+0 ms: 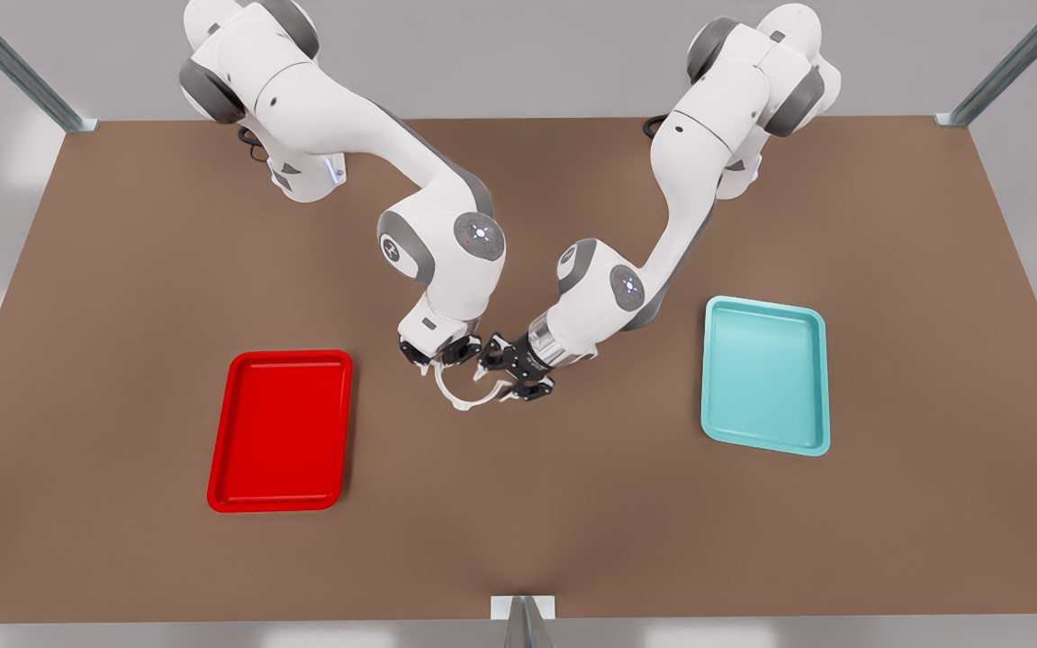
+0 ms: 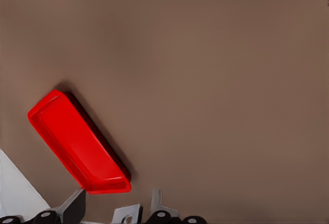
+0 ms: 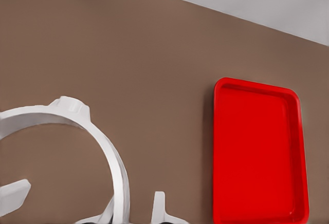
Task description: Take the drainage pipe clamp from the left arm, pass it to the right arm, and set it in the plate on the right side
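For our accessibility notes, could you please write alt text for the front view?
Two white robot arms meet over a small white half-round pipe clamp, right gripper and left gripper at its ends. On the brown table, a bright red rectangular tray lies at the view's left, a teal tray at its right.

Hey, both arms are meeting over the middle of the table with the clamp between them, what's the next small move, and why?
Probably close the left end effector on the drainage pipe clamp. In the left wrist view the clamp's pale end sits between its fingers with a gap still showing, so it likely isn't gripped yet. The right end effector sits at the clamp's other end and should wait.
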